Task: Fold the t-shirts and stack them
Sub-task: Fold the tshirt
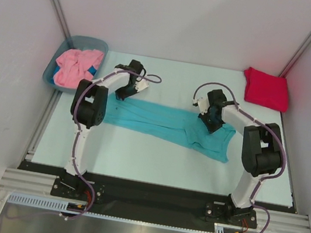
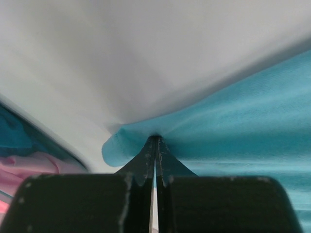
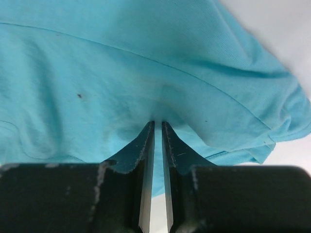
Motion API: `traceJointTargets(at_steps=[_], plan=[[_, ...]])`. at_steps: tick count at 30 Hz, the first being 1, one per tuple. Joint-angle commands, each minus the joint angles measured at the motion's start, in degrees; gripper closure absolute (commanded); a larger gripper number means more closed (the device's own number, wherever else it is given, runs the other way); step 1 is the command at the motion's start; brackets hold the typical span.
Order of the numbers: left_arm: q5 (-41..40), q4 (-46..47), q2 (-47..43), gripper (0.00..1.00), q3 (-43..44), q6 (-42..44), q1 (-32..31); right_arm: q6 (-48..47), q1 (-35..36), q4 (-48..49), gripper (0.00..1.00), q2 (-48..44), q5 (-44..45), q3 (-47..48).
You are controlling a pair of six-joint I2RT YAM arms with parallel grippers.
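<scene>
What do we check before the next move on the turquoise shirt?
1. Pinch of left gripper on turquoise shirt edge: ok.
2. Pinch of right gripper on the same shirt: not ok, no cloth between its fingers.
3. Shirt flat between them: not ok, bunched at its right end.
4. Folded red shirt at far right: ok.
5. Fold of pink shirt: not ok, crumpled in tub.
6. Cloth layers in left pinch: cannot tell.

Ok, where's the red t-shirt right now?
In the top view, the red t-shirt lies folded at the far right corner of the table, apart from the turquoise t-shirt stretched across the middle.
</scene>
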Motion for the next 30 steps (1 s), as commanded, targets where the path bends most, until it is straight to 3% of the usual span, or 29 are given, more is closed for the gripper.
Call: traceJointTargets(at_steps=[1,19,30], plan=[[-3.7,-2.5,1.8,1.00,2.2,-0.5,1.9,0.6,-0.5,-0.5,0.84,-0.5,-0.4,0.9],[-17.8,-3.1,12.2,1.00,13.3,-1.2,3.7,2.0,-0.6,-0.8,0.83,-3.0,-3.7,-2.4],[-20.9,-1.9,9.9,1.00,20.2,-4.0,4.9,2.6,-0.5,-0.7,0.83,-3.8,-2.9,-2.5]])
